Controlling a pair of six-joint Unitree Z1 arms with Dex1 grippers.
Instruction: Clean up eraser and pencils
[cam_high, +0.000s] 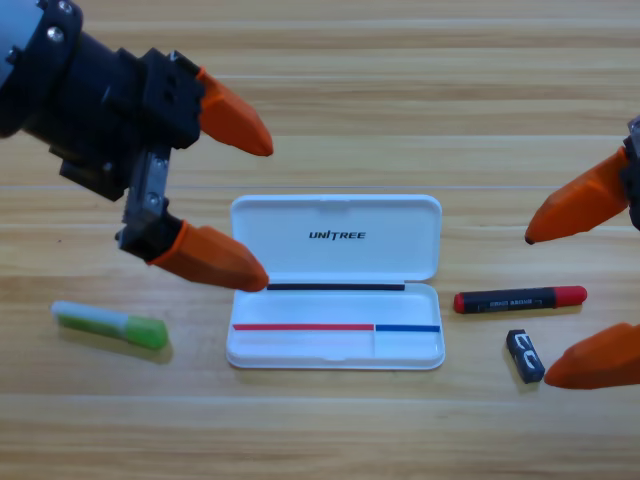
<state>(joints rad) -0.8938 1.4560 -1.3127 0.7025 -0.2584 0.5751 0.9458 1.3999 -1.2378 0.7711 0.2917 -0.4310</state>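
Note:
A green pencil (111, 325) with a whitish end lies on the table at the left. To the right of the open white case (336, 280) rests a red pencil (520, 299) with a black band. Just below it sits the small black eraser (525, 356). My left gripper (262, 210) hangs open above the case's left side, with nothing between its orange jaws. At the right edge my right gripper (537, 309) is open, its jaws spread on either side of the red pencil's tip and the eraser, holding nothing.
The case lies open in the middle of the wooden table (330, 430), lid towards the back, with no object inside its tray.

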